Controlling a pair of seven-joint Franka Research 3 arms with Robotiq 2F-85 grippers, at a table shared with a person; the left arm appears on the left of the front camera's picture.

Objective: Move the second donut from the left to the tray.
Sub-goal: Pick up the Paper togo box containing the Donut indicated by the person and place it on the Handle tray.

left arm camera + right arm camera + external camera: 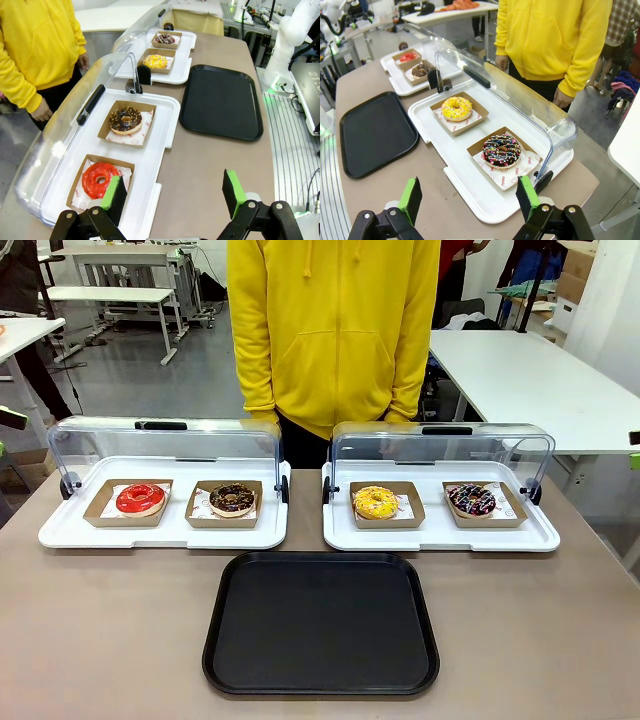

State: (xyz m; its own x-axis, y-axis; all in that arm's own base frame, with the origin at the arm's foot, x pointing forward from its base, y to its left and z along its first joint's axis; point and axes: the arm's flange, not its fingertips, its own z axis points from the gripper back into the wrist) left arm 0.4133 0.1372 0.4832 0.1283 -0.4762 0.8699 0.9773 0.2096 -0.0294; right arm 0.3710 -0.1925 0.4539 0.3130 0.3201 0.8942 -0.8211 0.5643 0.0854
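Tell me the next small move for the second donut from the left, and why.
Probably move the open left gripper over the chocolate donut: it lies untouched in its holder, and the gripper hangs short of it, near the red donut.

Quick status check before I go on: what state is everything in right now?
Left display case lid: raised open.
Right display case lid: raised open.
Chocolate crumb donut: sitting in its cardboard holder.
Black tray: empty.
Left tool: open, holding nothing.
Right tool: open, holding nothing.
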